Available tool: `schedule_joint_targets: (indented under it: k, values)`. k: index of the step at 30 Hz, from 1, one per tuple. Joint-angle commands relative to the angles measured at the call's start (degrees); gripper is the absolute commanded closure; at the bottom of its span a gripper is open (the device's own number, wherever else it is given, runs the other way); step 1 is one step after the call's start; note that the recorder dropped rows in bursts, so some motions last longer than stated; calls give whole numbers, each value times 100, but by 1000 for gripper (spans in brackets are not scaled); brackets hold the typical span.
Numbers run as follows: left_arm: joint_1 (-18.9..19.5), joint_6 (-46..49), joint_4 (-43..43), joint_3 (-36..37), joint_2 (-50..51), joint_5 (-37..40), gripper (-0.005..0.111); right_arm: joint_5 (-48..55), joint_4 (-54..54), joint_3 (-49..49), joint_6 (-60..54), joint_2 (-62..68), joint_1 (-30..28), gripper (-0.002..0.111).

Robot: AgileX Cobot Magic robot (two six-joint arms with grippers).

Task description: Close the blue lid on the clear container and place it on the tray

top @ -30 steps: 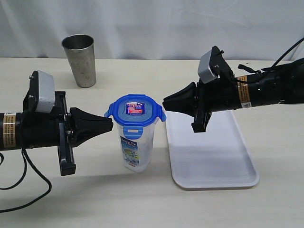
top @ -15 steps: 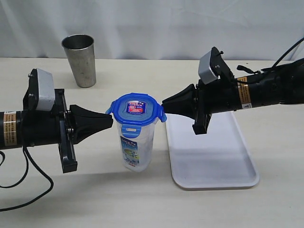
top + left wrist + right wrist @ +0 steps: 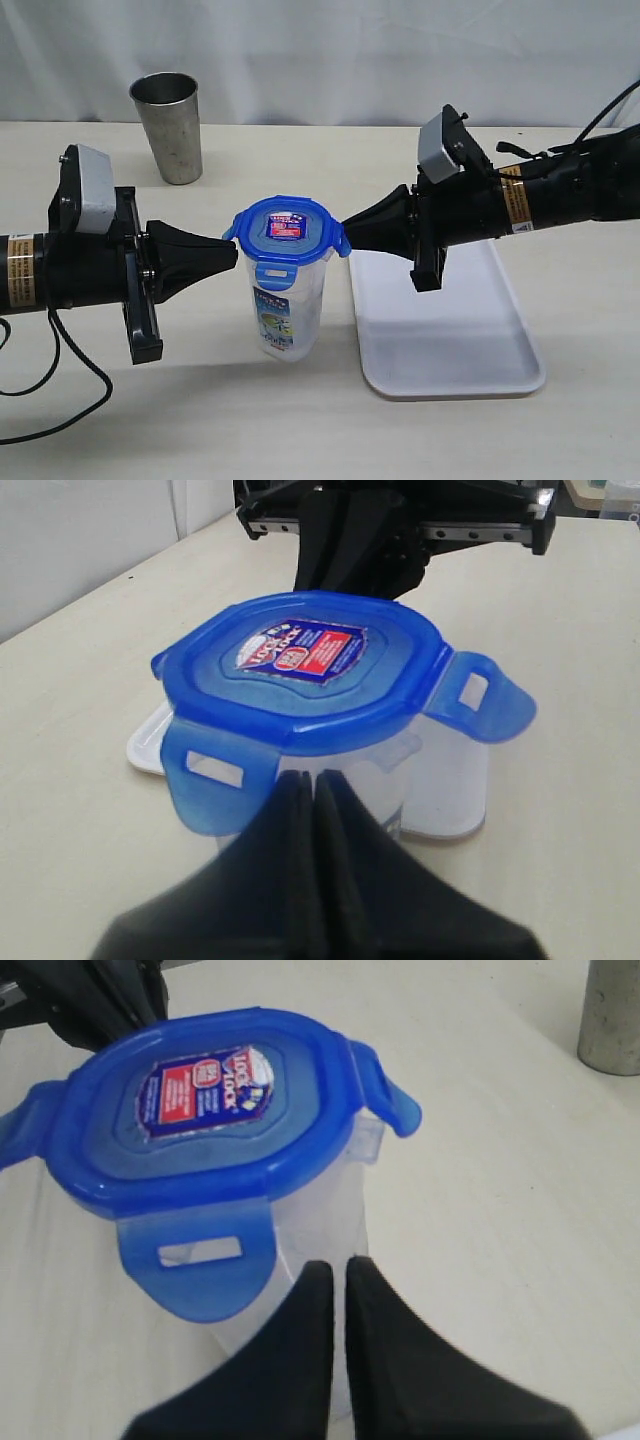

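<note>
The clear container [image 3: 287, 310] stands upright on the table, left of the tray [image 3: 450, 340]. The blue lid [image 3: 285, 232] sits on its mouth; the front flap hangs down and the side flaps stick out. My left gripper [image 3: 233, 250] is shut and empty, its tip against the lid's left flap. My right gripper [image 3: 347, 232] is shut and empty, its tip at the lid's right flap. The left wrist view shows the lid [image 3: 300, 670] just past my left gripper [image 3: 312, 780]. The right wrist view shows the lid [image 3: 200, 1110] over the container [image 3: 325, 1210], with my right gripper [image 3: 338, 1265] beside its wall.
A grey steel cup [image 3: 170, 125] stands at the back left, also seen in the right wrist view as the steel cup [image 3: 610, 1015]. The tray holds nothing. A black cable [image 3: 60, 390] lies on the table under the left arm.
My right gripper's tip has dropped slightly, closer to the lid's right flap. The left gripper and container have barely moved.
</note>
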Motion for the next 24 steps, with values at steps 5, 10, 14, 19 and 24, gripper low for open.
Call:
schedule_joint_targets:
  k: [5,10,14,19,24]
  values:
    - [-45,-9,-88,20,14,-32,107,-152,-215,22,216,-249,-6,104]
    - [-45,-9,-88,20,14,-32,107,-152,-216,97,300,-278,14,104]
    - [-45,-9,-88,20,14,-32,107,-123,-194,203,226,-278,12,104]
    - [-45,-9,-88,20,14,-48,107,-41,-155,203,249,-306,12,104]
    - [-45,-9,-172,20,14,-55,107,-41,-155,203,293,-318,12,104]
